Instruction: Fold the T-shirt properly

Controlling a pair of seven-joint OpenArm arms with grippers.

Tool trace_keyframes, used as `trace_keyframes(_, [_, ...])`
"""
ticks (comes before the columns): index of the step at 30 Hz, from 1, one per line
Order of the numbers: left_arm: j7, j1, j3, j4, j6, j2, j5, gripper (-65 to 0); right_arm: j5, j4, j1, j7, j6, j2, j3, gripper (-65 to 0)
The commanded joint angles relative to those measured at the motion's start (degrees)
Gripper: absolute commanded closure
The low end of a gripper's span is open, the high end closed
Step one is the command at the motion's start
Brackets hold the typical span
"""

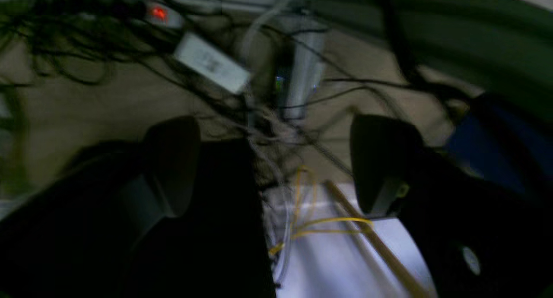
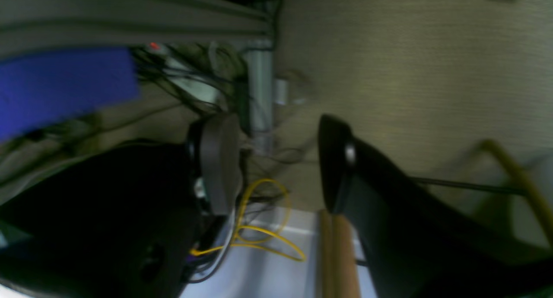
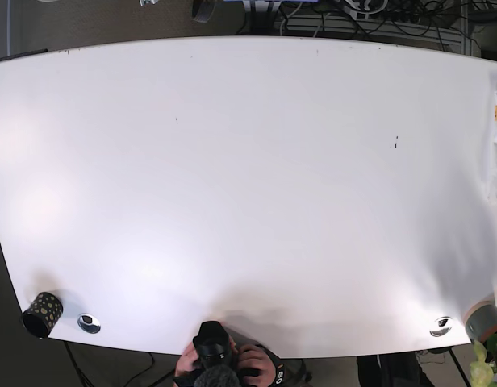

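No T-shirt showed in any view; the broad, smooth white tabletop lay bare of it, so a fold could fail outright for lack of cloth. A small dark speckled cylinder stood at its near-left corner. The right pincer hung with jaws apart over blurred cables. The left pincer was likewise apart, risking a snag in the thin yellow cable.
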Motion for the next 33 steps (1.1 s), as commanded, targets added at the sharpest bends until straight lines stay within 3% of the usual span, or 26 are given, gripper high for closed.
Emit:
trace_keyframes(1, [-0.32,-1.33,-0.04,-2.95,-0.06,-0.25,-0.11,-50.6,0.10,-1.41,0.03,0.62,0.22,0.31,0.22,-27.6])
trace_keyframes(6, [-0.32,-3.88,-0.04,-5.33,0.73,-0.25,-0.11,-50.6,0.10,-2.02,1.34,0.26,0.22,0.22,0.22,-27.9])
trace_keyframes(10, [-0.32,-4.50,0.23,-5.94,6.45,-0.25,-0.02,-50.6,0.10,-2.11,2.49,-0.35,0.22,0.22,0.22,-28.1])
trace_keyframes(15, [-0.32,-5.02,6.56,-6.12,7.33,-0.07,-0.11,-50.6,0.10,-2.11,4.07,-4.40,0.22,0.13,0.22,-27.7])
trace_keyframes(19, [-0.32,-5.20,8.05,-6.12,9.44,0.10,-0.11,-50.6,-0.60,-2.11,5.74,-5.10,0.22,-1.19,0.22,-27.7])
trace_keyframes(23, [-0.24,-5.20,8.14,-6.21,12.16,0.10,-0.11,-50.6,-5.18,-6.24,9.17,-5.19,0.13,-2.60,0.30,-27.7])
trace_keyframes(29, [-0.24,-5.20,8.23,-6.21,12.34,-0.16,-0.11,-50.6,-7.46,-17.49,14.80,-4.75,0.13,-4.71,0.57,-27.7])
trace_keyframes(33, [-0.24,-5.20,8.23,-6.21,12.34,-0.25,-0.11,-50.6,-7.90,-19.52,15.76,-2.20,0.13,-6.55,0.57,-27.7])
